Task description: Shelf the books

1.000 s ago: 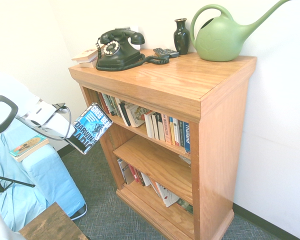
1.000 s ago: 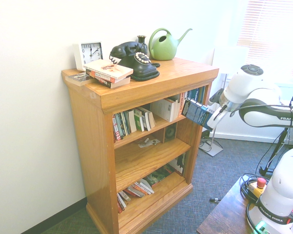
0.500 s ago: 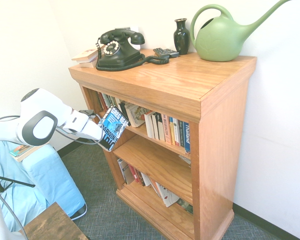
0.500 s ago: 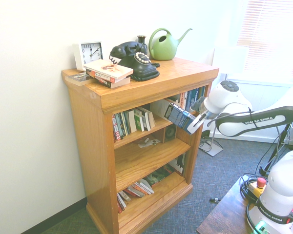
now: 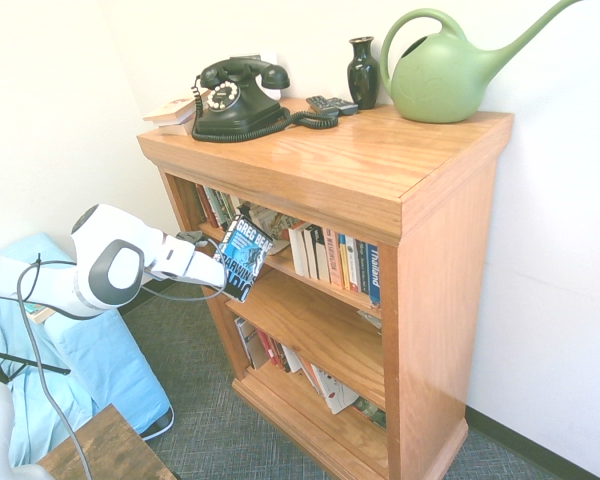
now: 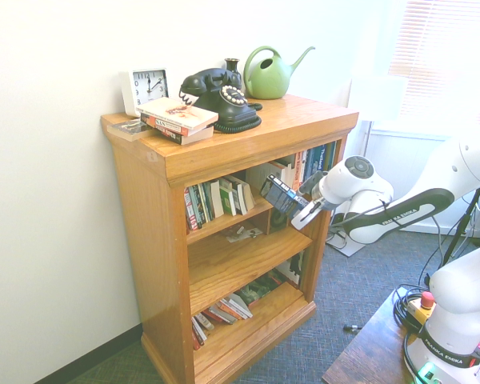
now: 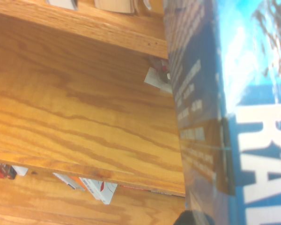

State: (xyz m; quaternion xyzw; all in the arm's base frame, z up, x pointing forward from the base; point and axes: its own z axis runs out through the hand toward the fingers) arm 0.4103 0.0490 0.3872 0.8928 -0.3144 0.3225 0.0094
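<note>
Gripper [image 5: 218,272] clamped on book [image 5: 243,257], fingers mostly hidden behind the cover. Book tilted at the shelf's [image 5: 330,165] front, level with the top tier's edge, above the mostly bare middle board. Wrist view: cover cut off, lettering partly readable. Phone [image 5: 238,98], vase [image 5: 363,72], watering can [image 5: 450,72] on top; upright books [image 5: 335,258] crowd the top tier.

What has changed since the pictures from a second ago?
The gripper, shut on the blue book, carried it down and toward the shelf, to the front of the upper tier. Nothing was let go. The phone, watering can and shelved books stayed put.
</note>
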